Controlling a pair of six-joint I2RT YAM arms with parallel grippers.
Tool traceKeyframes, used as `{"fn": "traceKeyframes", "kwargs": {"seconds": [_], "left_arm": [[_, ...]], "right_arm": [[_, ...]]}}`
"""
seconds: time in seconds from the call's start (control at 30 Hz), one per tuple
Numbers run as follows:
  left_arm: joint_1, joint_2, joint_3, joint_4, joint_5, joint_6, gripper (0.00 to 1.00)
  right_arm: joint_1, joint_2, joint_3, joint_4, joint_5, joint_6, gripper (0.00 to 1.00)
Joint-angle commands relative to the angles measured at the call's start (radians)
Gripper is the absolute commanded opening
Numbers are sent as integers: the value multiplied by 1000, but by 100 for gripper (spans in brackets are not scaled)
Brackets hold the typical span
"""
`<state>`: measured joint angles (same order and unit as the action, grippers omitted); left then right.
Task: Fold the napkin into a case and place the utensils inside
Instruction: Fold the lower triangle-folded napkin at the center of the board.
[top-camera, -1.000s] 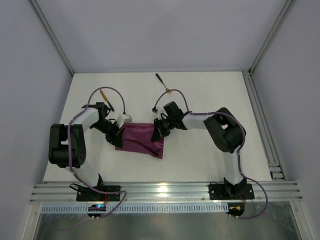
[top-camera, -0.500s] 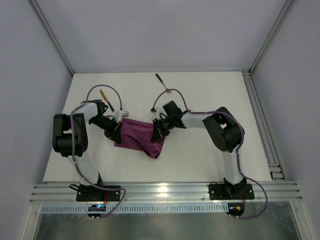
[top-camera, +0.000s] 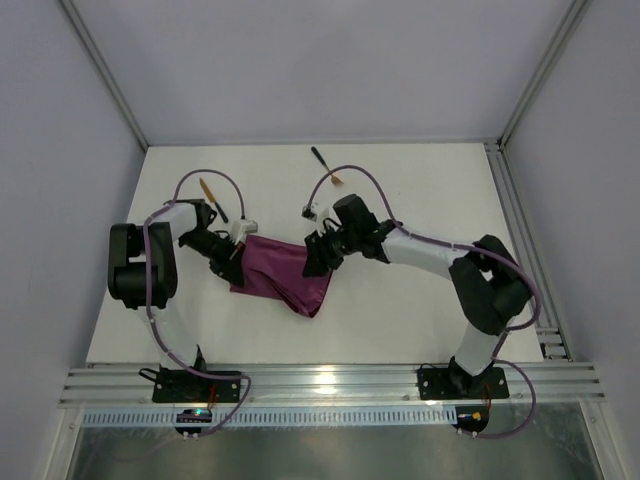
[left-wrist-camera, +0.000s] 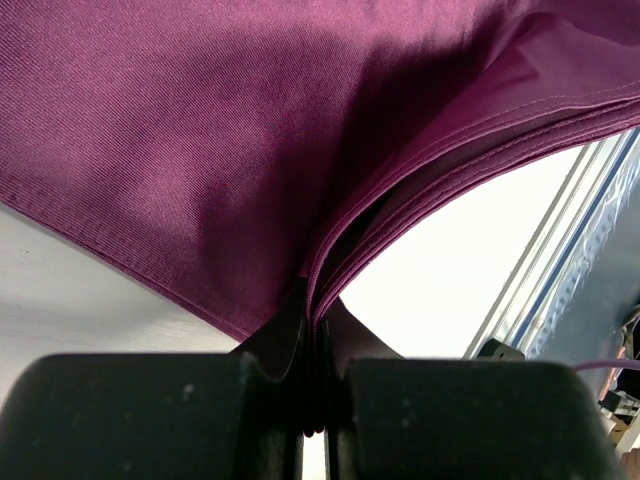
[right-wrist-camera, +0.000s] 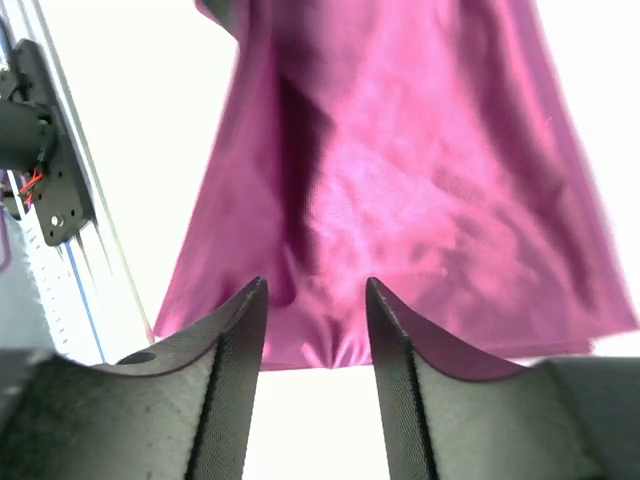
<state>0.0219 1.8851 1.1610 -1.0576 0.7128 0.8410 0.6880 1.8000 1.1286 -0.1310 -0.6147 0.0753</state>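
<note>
The magenta napkin (top-camera: 285, 272) lies folded in the middle of the table between both arms. My left gripper (top-camera: 233, 256) is shut on its left edge; in the left wrist view several cloth layers (left-wrist-camera: 330, 270) run pinched between the black fingers. At the napkin's right edge my right gripper (top-camera: 315, 260) stands open, and in the right wrist view the cloth (right-wrist-camera: 400, 200) lies just beyond the parted fingertips (right-wrist-camera: 250, 300), untouched. A knife (top-camera: 212, 198) with a gold blade lies at the back left. A fork (top-camera: 324, 166) with a black handle lies at the back centre.
A white table (top-camera: 400, 310) carries everything. Aluminium rails (top-camera: 525, 240) run along its right side and front edge (top-camera: 320, 380). Purple cables loop over both arms.
My right gripper has opened and let go of the napkin's right edge, and the right arm has stretched out. The left gripper keeps its hold.
</note>
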Motion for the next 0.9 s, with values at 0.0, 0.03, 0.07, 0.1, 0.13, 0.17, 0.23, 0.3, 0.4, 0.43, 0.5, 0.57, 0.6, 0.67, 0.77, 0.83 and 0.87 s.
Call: {"fn": "traceKeyframes", "kwargs": {"seconds": [0.0, 0.03, 0.07, 0.1, 0.13, 0.17, 0.23, 0.3, 0.4, 0.43, 0.5, 0.57, 0.6, 0.67, 0.77, 0.83, 0.87], "left_arm": [[4, -20, 32, -21, 34, 12, 0], [4, -20, 35, -22, 36, 10, 0], [4, -20, 39, -28, 39, 10, 0], [4, -20, 40, -31, 39, 9, 0], [4, -21, 43, -33, 40, 9, 0], [4, -23, 43, -35, 39, 9, 0], [3, -32, 42, -35, 37, 10, 0], [4, -35, 40, -33, 36, 7, 0], [3, -40, 37, -33, 34, 9, 0], [3, -38, 37, -35, 33, 9, 0], [1, -38, 35, -36, 34, 9, 0], [3, -43, 32, -36, 39, 9, 0], [3, -47, 32, -36, 39, 9, 0], [1, -50, 32, -36, 37, 10, 0], [1, -50, 32, -38, 36, 12, 0], [1, -52, 34, -42, 36, 13, 0], [3, -50, 34, -42, 34, 17, 0]], "right_arm": [[10, -177, -96, 118, 87, -109, 50], [13, -242, -125, 125, 101, -147, 51], [37, -275, -182, 123, 145, -176, 54], [63, -307, -211, 123, 179, -216, 55], [96, -370, -245, 123, 216, -302, 55], [175, -402, -321, 139, 251, -345, 57], [252, -457, -403, 240, 355, -412, 63], [310, -508, -486, 318, 403, -407, 67], [356, -507, -498, 352, 501, -381, 71], [367, -496, -495, 358, 518, -384, 76], [399, -459, -484, 378, 538, -393, 78], [413, -433, -477, 399, 558, -399, 78], [426, -404, -475, 407, 572, -399, 78], [433, -377, -469, 424, 563, -402, 79], [444, -335, -461, 436, 543, -402, 78], [447, -318, -457, 453, 533, -401, 78], [449, -312, -455, 473, 544, -396, 78]]}}
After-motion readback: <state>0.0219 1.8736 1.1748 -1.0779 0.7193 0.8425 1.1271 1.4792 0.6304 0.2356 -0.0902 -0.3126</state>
